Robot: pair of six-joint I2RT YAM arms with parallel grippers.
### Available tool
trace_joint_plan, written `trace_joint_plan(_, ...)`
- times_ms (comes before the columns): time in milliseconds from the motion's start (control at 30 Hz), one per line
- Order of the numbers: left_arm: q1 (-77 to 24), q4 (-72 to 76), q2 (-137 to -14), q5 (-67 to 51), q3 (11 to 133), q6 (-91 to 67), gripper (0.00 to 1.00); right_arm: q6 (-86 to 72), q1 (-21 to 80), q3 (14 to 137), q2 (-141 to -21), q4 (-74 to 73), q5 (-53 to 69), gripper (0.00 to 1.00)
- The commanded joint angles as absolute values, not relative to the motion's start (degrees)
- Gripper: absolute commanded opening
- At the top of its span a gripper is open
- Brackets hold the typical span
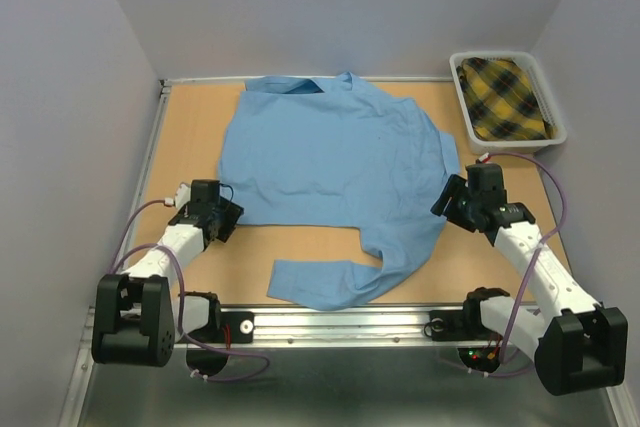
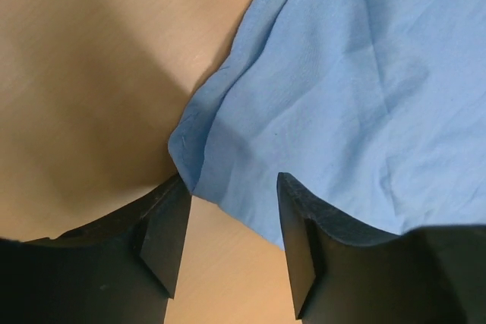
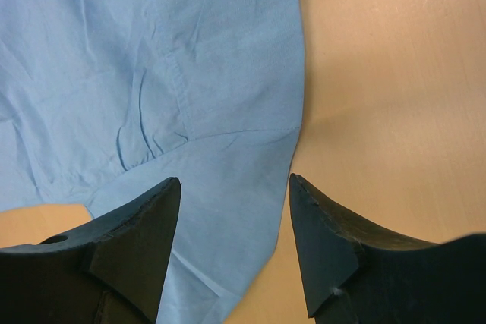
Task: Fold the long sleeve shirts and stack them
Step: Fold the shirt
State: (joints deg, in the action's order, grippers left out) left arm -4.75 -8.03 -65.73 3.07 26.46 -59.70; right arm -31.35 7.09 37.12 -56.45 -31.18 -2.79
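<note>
Left claw (image 2: 231,187) and right claw (image 3: 235,181) stand released astride outer edges of the shirt (image 1: 330,147); cloth judged light, limp, best pinched at those edges.

Blue shirt (image 2: 349,81) corner btwn parted jaws, on table (image 2: 83,73).

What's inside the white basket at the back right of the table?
A yellow and black plaid cloth fills the white basket. Anything beneath it is covered and cannot be seen.
</note>
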Motion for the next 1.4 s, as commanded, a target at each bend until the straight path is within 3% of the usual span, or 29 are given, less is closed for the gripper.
trace_joint_plan(0,-4.57,-7.56,-65.48,5.09,23.82,-61.35,0.55,-31.38,6.59,37.62,-56.69,-31.29,-2.99,0.65)
trace_joint_plan(100,-4.48,-6.95,-63.73,5.97,22.68,-61.52,0.35,-31.38,6.68,38.06,-57.57,-31.29,-2.9,0.65)
trace_joint_plan(133,-4.48,-6.86,-63.55,6.06,22.68,-61.52,0.35,-31.38,6.68,38.06,-57.74,-31.29,-2.9,0.65)
trace_joint_plan(267,-4.48,-8.78,-61.36,5.98,23.11,-60.82,0.09,-31.55,6.68,38.23,-58.7,-31.2,-3.69,0.65)
trace_joint_plan(367,-4.48,-11.76,-56.35,6.33,25.39,-58.19,0.0,-32.34,6.59,38.93,-60.46,-31.29,-4.83,0.65)
trace_joint_plan(600,-4.48,-15.99,-45.88,7.83,26.28,-55.46,0.0,-36.73,6.59,38.85,-64.16,-31.29,-4.66,0.65)
trace_joint_plan(1367,-4.48,-14.68,-45.18,6.59,23.29,-53.88,0.0,-43.07,6.68,28.65,-68.11,-21.36,-3.25,0.56)
